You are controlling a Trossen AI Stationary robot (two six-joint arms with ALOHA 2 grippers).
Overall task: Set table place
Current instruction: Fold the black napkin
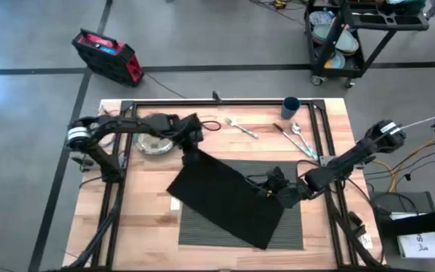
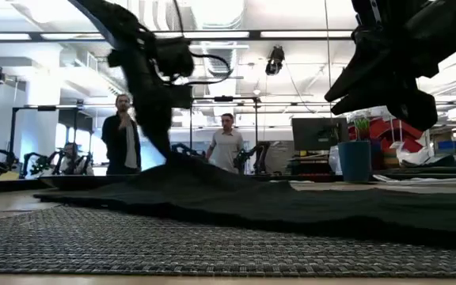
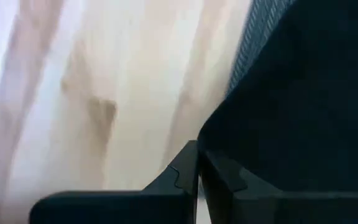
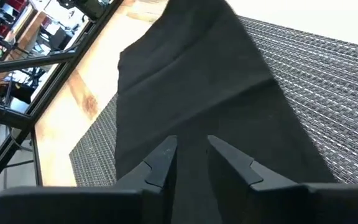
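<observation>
The left hand [image 1: 191, 143] is pinched shut on the far-left corner of the black napkin [image 1: 225, 198]; in its wrist view the two fingers meet with dark cloth against them, and the low view shows that corner drawn up into a peak off the counter. The right hand [image 1: 282, 189] sits over the napkin's right edge, near the middle of the placemat [image 1: 293, 227]. Its fingers [image 4: 160, 163] stand slightly apart, in the air above the cloth, so it reads as open and hovering at the fabric, not clamped.

The napkin lies skewed across the placemat, its upper-left part spilling onto the bare wood of the counter [image 1: 142, 219]. The step in hand looks like straightening and placing this cloth. To do it well, the right hand should close on the edge before the left pulls, so the cloth is tensioned between two points and does not drag the mat along. Keep the lift low and slide gently.

Beyond the mat, the plate [image 1: 155, 145] waits just beside the left hand, close enough to be nudged. The fork [image 1: 242, 127], knife [image 1: 287, 136], spoon [image 1: 300, 140] and blue cup [image 1: 291, 107] lie along the far edge, not yet placed.
</observation>
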